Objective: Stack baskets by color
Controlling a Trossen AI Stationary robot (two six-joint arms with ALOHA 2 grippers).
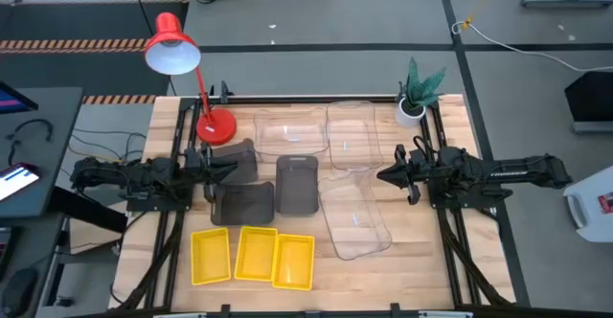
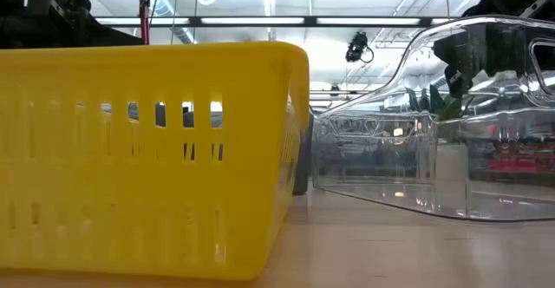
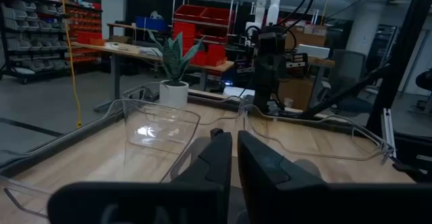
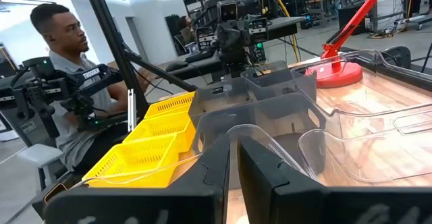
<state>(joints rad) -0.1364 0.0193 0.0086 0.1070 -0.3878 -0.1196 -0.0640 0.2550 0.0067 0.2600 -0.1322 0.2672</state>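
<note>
Three yellow baskets (image 1: pixel 255 256) lie side by side near the table's front edge; one fills the low view (image 2: pixel 147 158). Three dark grey baskets (image 1: pixel 297 184) sit left of centre on the wood. Several clear baskets (image 1: pixel 354 217) spread over the middle and far side, one showing in the low view (image 2: pixel 451 123). My left gripper (image 1: pixel 230 168) is shut and level at the left, above the grey baskets, pointing toward the table's right. My right gripper (image 1: pixel 383 176) is shut and level at the right, facing the left one over a clear basket's edge. Neither has anything between its fingers (image 3: pixel 216 160) (image 4: pixel 212 166).
A red desk lamp stands on its base (image 1: pixel 215 124) at the far left, its shade (image 1: pixel 172 45) beyond the table's far edge. A white plant pot (image 1: pixel 412 107) sits at the far right corner. A person (image 4: pixel 64 82) is off the table's front left corner.
</note>
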